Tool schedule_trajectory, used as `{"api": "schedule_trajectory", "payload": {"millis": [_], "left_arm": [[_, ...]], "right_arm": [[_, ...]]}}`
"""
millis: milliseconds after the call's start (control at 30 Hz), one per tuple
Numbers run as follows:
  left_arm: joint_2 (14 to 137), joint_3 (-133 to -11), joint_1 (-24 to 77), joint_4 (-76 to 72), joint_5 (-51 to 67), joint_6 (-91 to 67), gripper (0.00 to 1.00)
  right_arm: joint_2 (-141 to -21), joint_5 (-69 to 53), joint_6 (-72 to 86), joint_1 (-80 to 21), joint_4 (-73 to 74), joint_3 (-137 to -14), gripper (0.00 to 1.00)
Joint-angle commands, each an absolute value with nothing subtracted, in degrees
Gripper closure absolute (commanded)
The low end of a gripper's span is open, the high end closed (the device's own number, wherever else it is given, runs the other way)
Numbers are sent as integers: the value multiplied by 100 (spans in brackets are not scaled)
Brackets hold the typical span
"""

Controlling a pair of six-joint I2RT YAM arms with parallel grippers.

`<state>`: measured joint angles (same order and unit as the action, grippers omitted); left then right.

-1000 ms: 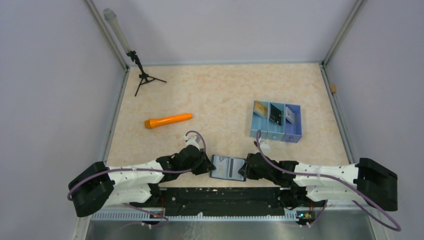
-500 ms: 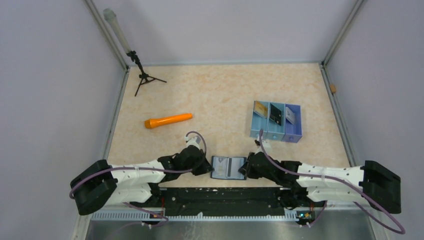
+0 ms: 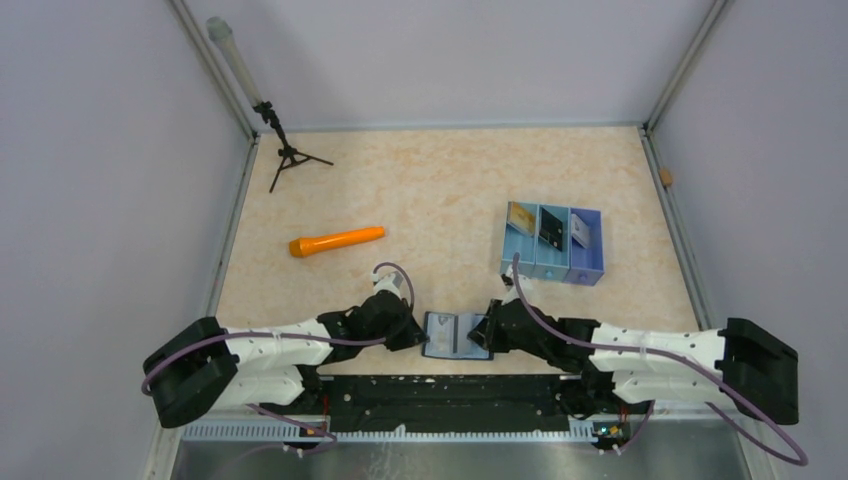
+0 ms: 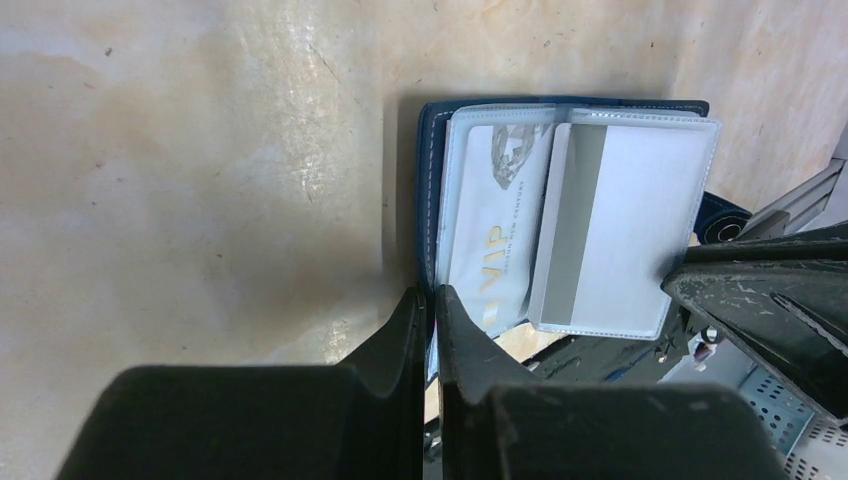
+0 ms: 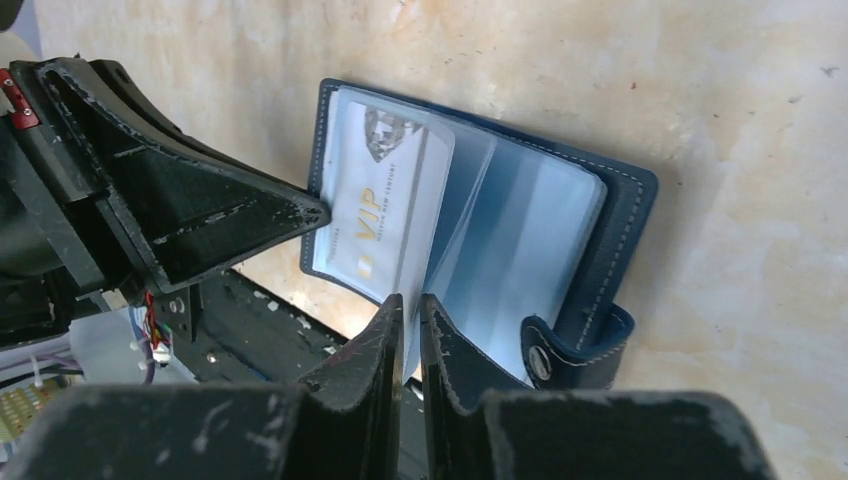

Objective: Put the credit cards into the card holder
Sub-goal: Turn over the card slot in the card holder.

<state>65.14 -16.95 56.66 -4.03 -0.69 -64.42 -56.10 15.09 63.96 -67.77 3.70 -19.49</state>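
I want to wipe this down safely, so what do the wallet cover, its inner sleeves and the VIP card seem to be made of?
The wallet cover looks like leather or imitation leather, matte, with pale edge stitching; I can't tell which. The sleeves look like thin clear plastic, glossy and bending where lifted. The VIP card is probably stiff plastic, white with gold print.
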Motion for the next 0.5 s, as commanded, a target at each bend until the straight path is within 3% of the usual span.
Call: {"api": "schedule_trajectory", "payload": {"millis": [0,300,467], "left_arm": [[6592,-1825,5660,-420,-31,-6381,93],[6636,-1830,5655,-474,-27,-6398,93],[6594,-1830,5656,-402,-90,-6420,92]], "right_arm": [[-5784,1379,6146,-6805,-230,-2280,88],[-6468,1018,5878,-6809,-852,-2550,82],[-6859,877,5733,-6816,-963,-2839,68]]}}
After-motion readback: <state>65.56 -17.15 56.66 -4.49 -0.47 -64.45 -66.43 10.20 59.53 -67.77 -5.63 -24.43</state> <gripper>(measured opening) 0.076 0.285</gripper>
